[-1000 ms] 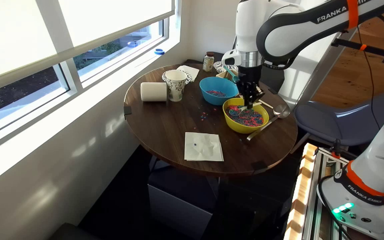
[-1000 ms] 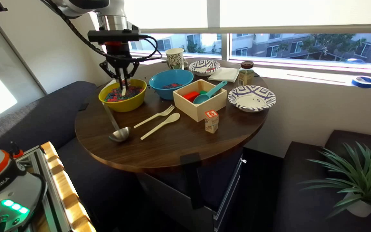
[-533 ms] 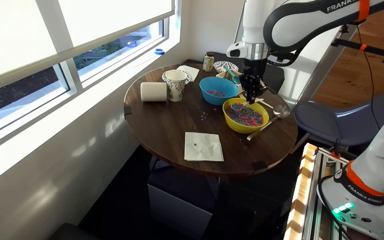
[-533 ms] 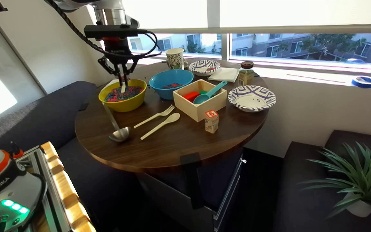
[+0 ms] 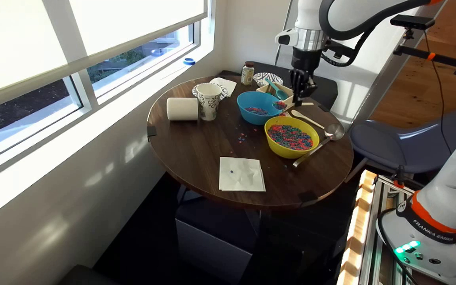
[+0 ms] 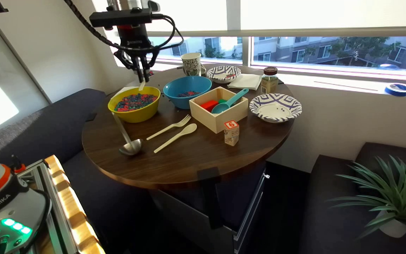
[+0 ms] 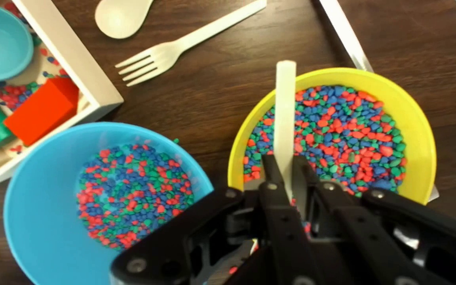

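Note:
My gripper (image 7: 284, 160) is shut on the handle of a pale spoon (image 7: 285, 103). In an exterior view the gripper (image 5: 298, 102) holds the spoon roughly level, and its head (image 5: 280, 105) carries red, blue and green pebbles. The spoon is above the table, clear of the yellow bowl (image 5: 287, 152). In that view the head overlaps the right rim of the blue bowl (image 5: 251, 116). Both bowls hold coloured pebbles; the yellow one holds more. In the wrist view the spoon's head is hidden behind the fingers. The handle end also shows in an exterior view (image 6: 142, 85).
A wooden box (image 6: 206, 120) holds a teal scoop (image 6: 229, 101) and blocks. A fork (image 6: 169, 127), another pale spoon (image 6: 176, 137) and a metal ladle (image 6: 131, 147) lie near the yellow bowl. A tall paper cup (image 5: 209, 103), napkins (image 5: 242, 174) and a jar (image 5: 247, 74) stand about.
The gripper has risen from the yellow bowl with the spoon. The spoon's head was down among the pebbles there and is now lifted out, toward the blue bowl's rim as seen.

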`<move>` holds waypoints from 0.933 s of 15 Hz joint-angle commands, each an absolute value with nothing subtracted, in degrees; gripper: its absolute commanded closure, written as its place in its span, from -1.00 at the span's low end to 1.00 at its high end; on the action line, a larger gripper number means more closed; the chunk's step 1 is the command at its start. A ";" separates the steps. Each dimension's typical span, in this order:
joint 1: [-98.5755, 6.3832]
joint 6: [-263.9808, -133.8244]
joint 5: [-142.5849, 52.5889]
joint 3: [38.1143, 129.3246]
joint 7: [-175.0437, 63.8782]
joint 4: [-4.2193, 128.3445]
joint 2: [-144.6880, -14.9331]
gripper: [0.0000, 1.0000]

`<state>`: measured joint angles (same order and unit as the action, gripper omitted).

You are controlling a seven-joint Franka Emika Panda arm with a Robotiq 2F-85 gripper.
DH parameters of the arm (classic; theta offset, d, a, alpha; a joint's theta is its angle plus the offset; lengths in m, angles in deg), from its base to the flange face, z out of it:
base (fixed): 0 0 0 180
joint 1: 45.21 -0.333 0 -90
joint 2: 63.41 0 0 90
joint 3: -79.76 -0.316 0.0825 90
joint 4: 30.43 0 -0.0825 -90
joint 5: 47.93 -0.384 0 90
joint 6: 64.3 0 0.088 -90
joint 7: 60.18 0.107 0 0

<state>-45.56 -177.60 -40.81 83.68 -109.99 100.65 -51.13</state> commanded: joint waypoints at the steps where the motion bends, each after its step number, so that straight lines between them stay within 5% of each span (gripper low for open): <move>1: -44.29 -178.74 -41.47 84.68 -105.23 97.62 -52.80 0.93; 14: -41.40 -184.88 -35.93 85.24 -93.63 92.00 -62.59 0.93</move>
<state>-41.66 -184.10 -39.12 85.81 -96.94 92.74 -60.43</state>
